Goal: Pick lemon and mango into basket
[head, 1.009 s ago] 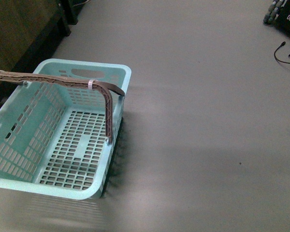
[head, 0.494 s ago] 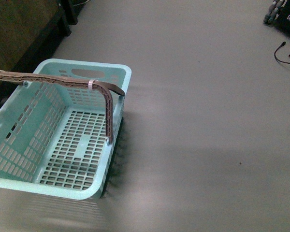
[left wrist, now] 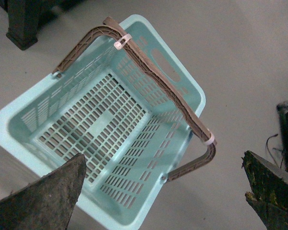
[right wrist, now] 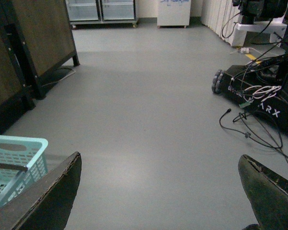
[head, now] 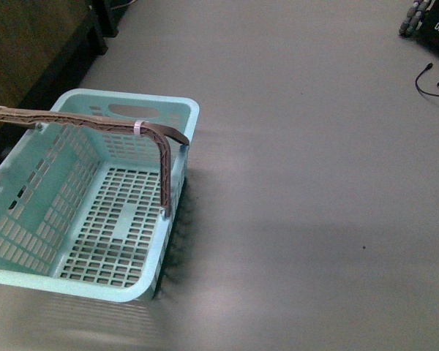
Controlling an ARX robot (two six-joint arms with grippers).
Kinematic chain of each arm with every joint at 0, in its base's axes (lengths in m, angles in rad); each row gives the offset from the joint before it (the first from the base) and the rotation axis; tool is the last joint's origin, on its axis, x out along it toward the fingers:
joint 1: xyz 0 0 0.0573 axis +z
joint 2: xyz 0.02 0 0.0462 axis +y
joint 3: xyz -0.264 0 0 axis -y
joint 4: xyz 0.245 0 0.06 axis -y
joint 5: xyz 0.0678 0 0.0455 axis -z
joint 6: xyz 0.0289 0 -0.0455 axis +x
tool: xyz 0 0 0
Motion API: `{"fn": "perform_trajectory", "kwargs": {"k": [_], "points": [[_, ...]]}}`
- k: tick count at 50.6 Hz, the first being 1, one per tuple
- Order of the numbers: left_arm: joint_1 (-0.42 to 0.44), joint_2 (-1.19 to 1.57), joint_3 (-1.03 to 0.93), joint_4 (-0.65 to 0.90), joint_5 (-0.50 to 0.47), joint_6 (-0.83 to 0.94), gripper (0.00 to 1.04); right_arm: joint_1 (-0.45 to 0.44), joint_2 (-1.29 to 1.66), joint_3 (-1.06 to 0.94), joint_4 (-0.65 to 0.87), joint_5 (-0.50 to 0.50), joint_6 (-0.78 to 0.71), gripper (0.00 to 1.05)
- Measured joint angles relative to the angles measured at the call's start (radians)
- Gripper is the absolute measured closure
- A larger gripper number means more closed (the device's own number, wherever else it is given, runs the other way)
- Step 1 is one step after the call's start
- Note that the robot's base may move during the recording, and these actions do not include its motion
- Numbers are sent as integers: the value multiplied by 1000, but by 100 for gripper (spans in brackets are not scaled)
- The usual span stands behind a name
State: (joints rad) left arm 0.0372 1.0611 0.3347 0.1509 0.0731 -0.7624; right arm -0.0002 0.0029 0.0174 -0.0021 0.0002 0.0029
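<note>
The light turquoise basket point(head: 177, 110) stands on the grey floor at the left of the front view, with nothing inside and its brown-grey handle point(head: 88, 121) raised. From above, the left wrist view shows the basket point(left wrist: 19, 148) too, and my left gripper point(left wrist: 168, 189) hangs open over its near corner. My right gripper point(right wrist: 161, 184) is open over bare floor, with a corner of the basket point(right wrist: 19, 143) beside it. The lemon and the mango are out of view. Neither arm appears in the front view.
A dark wooden cabinet point(head: 29, 44) stands behind the basket at the left. A wheeled robot base with black cables point(right wrist: 259, 96) sits on the floor to the right. Glass-door cabinets point(right wrist: 101, 9) line the far wall.
</note>
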Motion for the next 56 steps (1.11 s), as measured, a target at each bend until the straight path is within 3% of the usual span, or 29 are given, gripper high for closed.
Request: {"fn": "perform_trajectory", "kwargs": {"k": [8, 15, 25, 45, 56], "points": [[-72, 348, 93, 203, -81, -213, 7, 0, 0, 0, 0, 0, 0, 9], [-162, 622, 228, 292, -132, -370, 7, 0, 0, 0, 0, 0, 0, 9], [-201, 873, 426, 312, -175, -470, 7, 0, 0, 0, 0, 0, 0, 9], [-198, 1123, 683, 311, -203, -518, 7, 0, 0, 0, 0, 0, 0, 9], [-186, 1188, 726, 274, -228, -539, 49, 0, 0, 0, 0, 0, 0, 9]]}}
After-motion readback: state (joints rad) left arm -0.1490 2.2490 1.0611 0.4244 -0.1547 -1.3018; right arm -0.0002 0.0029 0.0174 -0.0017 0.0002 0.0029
